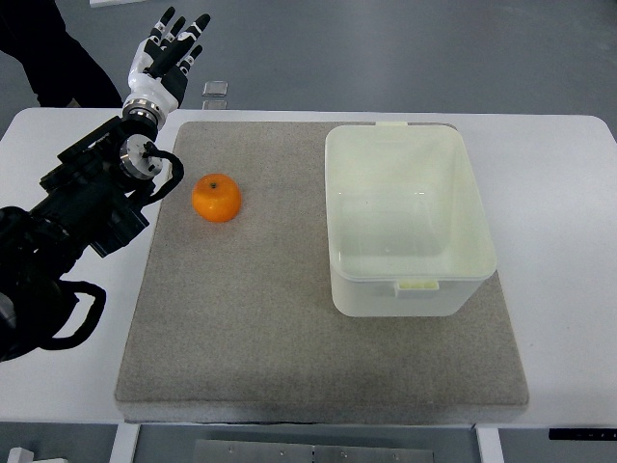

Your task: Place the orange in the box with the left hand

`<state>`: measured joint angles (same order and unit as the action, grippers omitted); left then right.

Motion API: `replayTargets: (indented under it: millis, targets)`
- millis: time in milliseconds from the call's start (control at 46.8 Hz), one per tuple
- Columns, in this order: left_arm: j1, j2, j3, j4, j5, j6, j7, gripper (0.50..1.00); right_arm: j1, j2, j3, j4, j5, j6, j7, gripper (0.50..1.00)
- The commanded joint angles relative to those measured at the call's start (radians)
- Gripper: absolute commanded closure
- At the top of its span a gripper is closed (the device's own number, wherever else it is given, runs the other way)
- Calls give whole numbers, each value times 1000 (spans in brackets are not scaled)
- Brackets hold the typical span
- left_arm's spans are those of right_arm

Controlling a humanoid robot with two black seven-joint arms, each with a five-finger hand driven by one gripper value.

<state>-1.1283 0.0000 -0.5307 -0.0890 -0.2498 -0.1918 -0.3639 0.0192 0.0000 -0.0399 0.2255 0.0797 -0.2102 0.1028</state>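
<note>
Left hand: raised past the far left edge of the counter, its arm coming in from the left of the picture.
Fingers: spread and straight, pointing away from the robot, holding nothing.
Right hand: not in view.
Orange: nearer the robot than the fingers and a little to their right, clearly apart from them; it sits on the grey mat with its stem dimple up.
Box: well to the right of the fingers, beyond the orange; a pale, open plastic tub, nothing visible inside.
Small clear object: just right of the fingers, beyond the mat's far edge; too small to tell what it is.
Done so far: nothing that shows; the orange is untouched and the box has nothing in it.
Left to do: by my reading, all of it. The hand must come down to the orange, close round it, carry it right over the box rim and let go.
Stage: before the grasp, hand open above and behind the fruit.
</note>
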Motion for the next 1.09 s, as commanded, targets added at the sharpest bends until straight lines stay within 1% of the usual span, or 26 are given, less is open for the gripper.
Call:
replayTargets:
  millis: [0, 513, 620, 705, 855, 940, 1068]
  targets:
    - [-1, 0, 0, 0, 0, 0, 0, 510, 1, 0, 0, 0, 0, 0, 0, 556]
    - [-7, 2, 15, 0, 14, 0, 2, 510, 1, 0, 0, 0, 0, 0, 0, 556]
    - [-16, 12, 31, 0, 20, -9, 13, 510, 1, 0, 0, 0, 0, 0, 0, 556]
    - [-22, 17, 93, 0, 20, -18, 13, 510, 1, 0, 0, 0, 0, 0, 0, 556]
    - [-48, 29, 283, 0, 21, -40, 14, 510, 1, 0, 0, 0, 0, 0, 0, 556]
    - [-64, 44, 386, 0, 26, -66, 13, 510, -1, 0, 0, 0, -1, 0, 0, 556]
    - [-88, 58, 518, 2, 37, -129, 14, 510, -1, 0, 0, 0, 0, 0, 0, 556]
